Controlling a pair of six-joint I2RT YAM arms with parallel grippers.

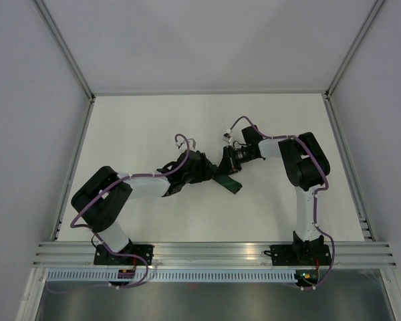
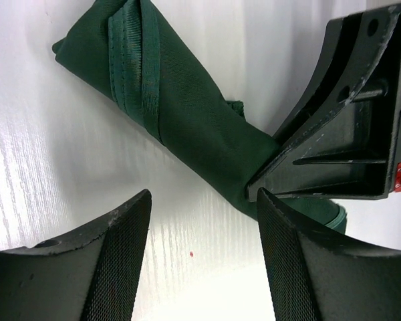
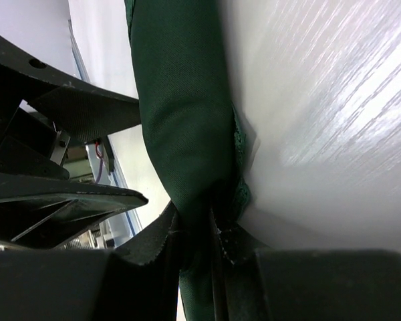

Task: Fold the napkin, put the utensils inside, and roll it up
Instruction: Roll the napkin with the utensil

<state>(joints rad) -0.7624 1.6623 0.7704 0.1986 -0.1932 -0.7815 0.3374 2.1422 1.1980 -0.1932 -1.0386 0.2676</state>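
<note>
**Item: napkin**. Dark green thin cloth with a faint sheen and a stitched hem.

**Condition:** It is found rolled into a compact tube. The hem is wound round it as a band towards one end.

**Location:** It is laid on the white table, about mid-table and slightly right of centre. It slants from far to near between the two grippers.

**Utensils:** None are seen. Whether any are wrapped inside cannot be told.

**Right gripper**: The jaws are clenched on the roll close to its far end. The cloth is pinched flat between them.

**Left gripper**: The jaws are released and spread. Only bare table is seen between them. It is placed just left of the roll and appears clear of it.

**Handling (judged):**
- The cloth is taken to be light, soft and limp, with no stiffness of its own.
- The smooth weave is likely to slide on the table and between the pads.
- The roll is expected to loosen if it is let go carelessly.
- No fragility is expected.

**Where to hold (judged):**
- The roll is best taken across its full thickness, over the hem band or the loose outer edge, so that all layers are pinned together.
- A pinch on a single outer layer is to be avoided, since the roll would be pulled open.

**Progress (judged):** The rolling appears to be nearly or wholly done.
</note>
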